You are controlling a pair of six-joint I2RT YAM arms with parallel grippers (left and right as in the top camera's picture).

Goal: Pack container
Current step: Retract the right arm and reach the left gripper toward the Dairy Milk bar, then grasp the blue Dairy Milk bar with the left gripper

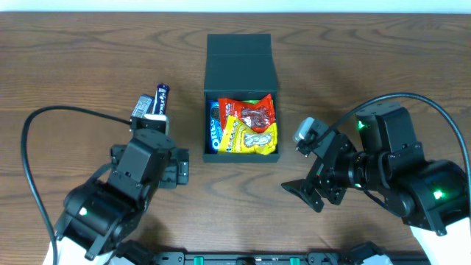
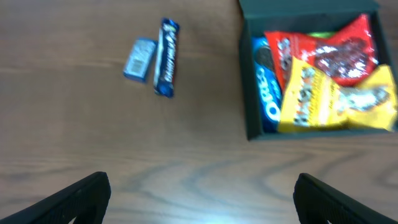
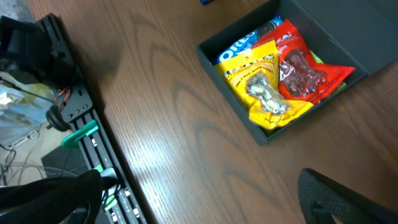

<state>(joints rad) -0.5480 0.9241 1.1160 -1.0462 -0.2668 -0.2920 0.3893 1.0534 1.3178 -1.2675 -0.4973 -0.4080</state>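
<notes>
Ahead of left gripper (image 2: 202, 199), rightward | container (image 2: 250, 118) | well apart

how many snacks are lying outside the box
2: a pale-blue packet and a dark-blue bar beside it, both left of the container. More may be hidden.

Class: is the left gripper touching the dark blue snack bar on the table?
Apart. The left wrist view shows bare table between the left gripper and the snack bar.
</notes>
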